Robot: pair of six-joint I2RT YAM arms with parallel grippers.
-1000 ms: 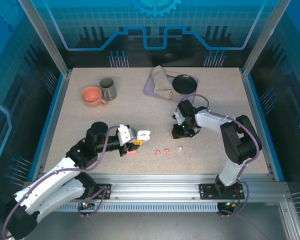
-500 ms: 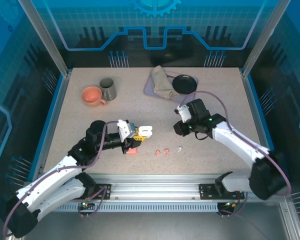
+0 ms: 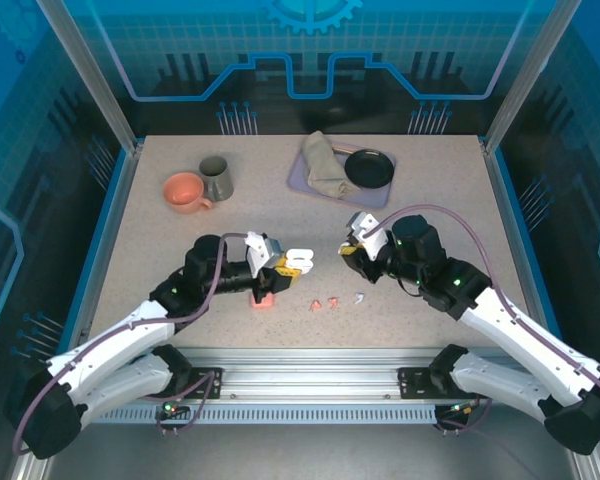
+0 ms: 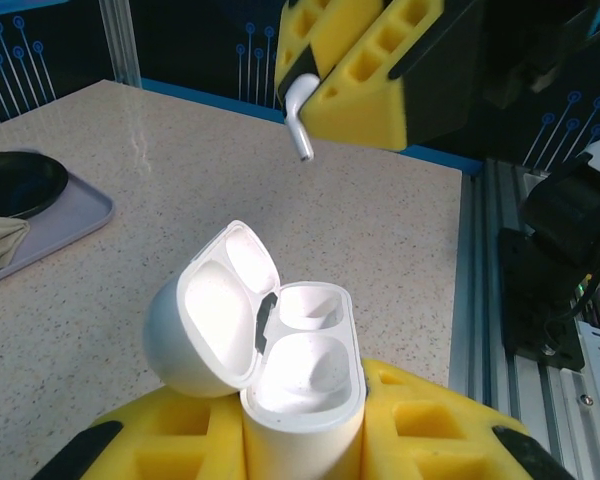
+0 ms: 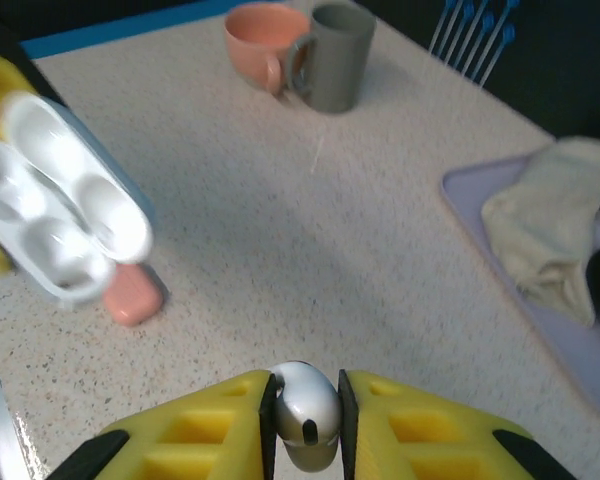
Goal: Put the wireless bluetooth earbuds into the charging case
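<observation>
My left gripper [image 3: 278, 270] is shut on the white charging case [image 3: 297, 262], which stands with its lid flipped open; both wells of the charging case [image 4: 302, 385] look empty. My right gripper [image 3: 353, 251] hangs to the right of it, shut on a white earbud [image 5: 305, 408] whose stem [image 4: 300, 128] pokes down from the yellow fingers [image 4: 365, 75], above and beyond the case. Two salmon-pink earbuds [image 3: 325, 302] and another white earbud [image 3: 359, 296] lie on the table in front. A pink case [image 3: 263, 299] rests under the left gripper.
An orange cup [image 3: 185, 192] and a grey mug [image 3: 216, 177] stand at the back left. A lilac tray [image 3: 302, 182] at the back holds a folded cloth [image 3: 325, 165] and a black dish [image 3: 369, 168]. The metal rail [image 3: 320, 360] runs along the front edge.
My right arm has swung out and brought its gripper with the white earbud nearer the case. My left gripper has shifted right and a little back with the open case.
</observation>
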